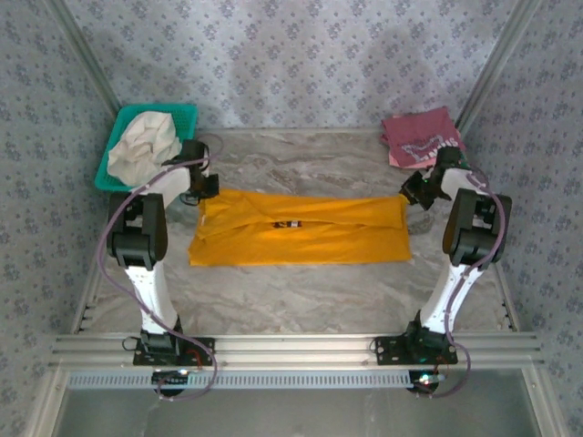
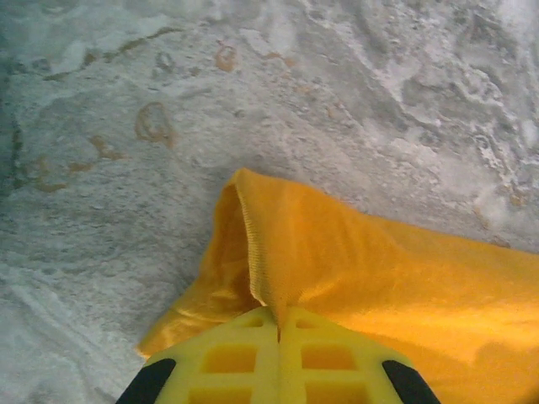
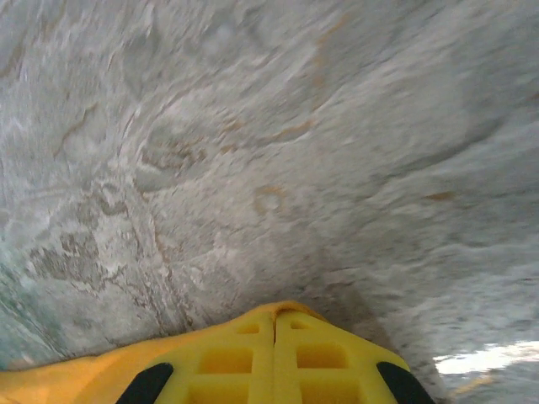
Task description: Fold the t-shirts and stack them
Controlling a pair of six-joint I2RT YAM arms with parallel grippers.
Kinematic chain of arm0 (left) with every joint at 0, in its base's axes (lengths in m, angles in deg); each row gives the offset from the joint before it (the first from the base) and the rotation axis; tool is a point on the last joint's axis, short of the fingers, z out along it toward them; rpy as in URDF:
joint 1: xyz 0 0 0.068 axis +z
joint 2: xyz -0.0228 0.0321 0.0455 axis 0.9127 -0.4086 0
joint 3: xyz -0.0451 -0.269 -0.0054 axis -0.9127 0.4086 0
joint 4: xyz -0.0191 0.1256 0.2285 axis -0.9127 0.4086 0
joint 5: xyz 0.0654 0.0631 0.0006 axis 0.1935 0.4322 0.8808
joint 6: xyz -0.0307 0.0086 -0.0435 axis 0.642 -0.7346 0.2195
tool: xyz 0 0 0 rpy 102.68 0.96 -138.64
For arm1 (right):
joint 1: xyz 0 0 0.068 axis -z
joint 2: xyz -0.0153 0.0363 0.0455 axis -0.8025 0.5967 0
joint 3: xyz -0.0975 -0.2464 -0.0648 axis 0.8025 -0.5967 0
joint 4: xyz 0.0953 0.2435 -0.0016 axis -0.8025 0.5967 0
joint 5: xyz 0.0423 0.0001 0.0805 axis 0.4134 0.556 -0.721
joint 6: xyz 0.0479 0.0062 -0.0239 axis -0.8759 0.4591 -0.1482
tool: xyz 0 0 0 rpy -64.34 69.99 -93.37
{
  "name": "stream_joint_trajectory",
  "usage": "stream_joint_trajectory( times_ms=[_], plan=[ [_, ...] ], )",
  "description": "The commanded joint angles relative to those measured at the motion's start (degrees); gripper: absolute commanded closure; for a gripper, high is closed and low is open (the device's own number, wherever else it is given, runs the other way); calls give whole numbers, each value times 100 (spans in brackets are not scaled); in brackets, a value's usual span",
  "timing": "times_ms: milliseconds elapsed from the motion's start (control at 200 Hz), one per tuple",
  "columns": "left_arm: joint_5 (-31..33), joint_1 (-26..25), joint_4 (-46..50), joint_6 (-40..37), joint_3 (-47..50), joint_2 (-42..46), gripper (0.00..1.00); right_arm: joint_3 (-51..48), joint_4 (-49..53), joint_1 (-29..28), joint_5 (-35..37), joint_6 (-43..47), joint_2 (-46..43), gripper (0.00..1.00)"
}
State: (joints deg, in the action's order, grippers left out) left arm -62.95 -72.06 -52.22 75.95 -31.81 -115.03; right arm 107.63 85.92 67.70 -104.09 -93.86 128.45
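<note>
A mustard-yellow t-shirt point(image 1: 301, 229) lies folded into a long band across the middle of the marble table. My left gripper point(image 1: 206, 191) is shut on its far left corner; the left wrist view has the yellow cloth point(image 2: 354, 269) pinched between the yellow fingertips point(image 2: 244, 332). At the shirt's far right corner my right gripper point(image 1: 412, 193) is shut, and a thin edge of yellow cloth point(image 3: 290, 308) pokes out between its fingers in the right wrist view. A maroon t-shirt point(image 1: 421, 137) with white lettering sits folded at the back right, on top of a pink one.
A green basket point(image 1: 187, 116) at the back left holds a cream-white garment point(image 1: 144, 146). Patterned walls close the table on three sides. Bare marble point(image 1: 301, 296) lies between the shirt and the aluminium rail at the near edge.
</note>
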Motion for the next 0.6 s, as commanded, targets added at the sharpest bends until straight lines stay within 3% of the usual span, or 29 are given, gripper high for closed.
stream_joint_trajectory(
  times_ms=[0,125,175,220,255,295,450,495,595],
  plan=[
    [201,124,17,151,-30,111,100,-2,-291,338,-232,-617,116,100],
    [277,145,20,193,-19,81,100,-111,-708,440,-492,-875,256,100],
    [272,147,41,192,-72,59,100,-44,-704,414,-507,-843,290,87],
    [241,146,80,200,-142,42,83,42,-654,377,-543,-813,330,73],
    [244,139,111,202,-200,55,66,102,-624,354,-592,-791,352,71],
    [235,125,132,193,-247,80,53,131,-621,330,-595,-771,339,69],
    [267,8,218,167,-373,341,34,214,-492,317,-389,-675,87,47],
    [298,-47,308,128,-436,425,29,232,-379,316,-238,-606,-44,46],
    [552,-281,561,-77,-585,624,28,229,-110,221,77,-452,-421,45]
  ],
)
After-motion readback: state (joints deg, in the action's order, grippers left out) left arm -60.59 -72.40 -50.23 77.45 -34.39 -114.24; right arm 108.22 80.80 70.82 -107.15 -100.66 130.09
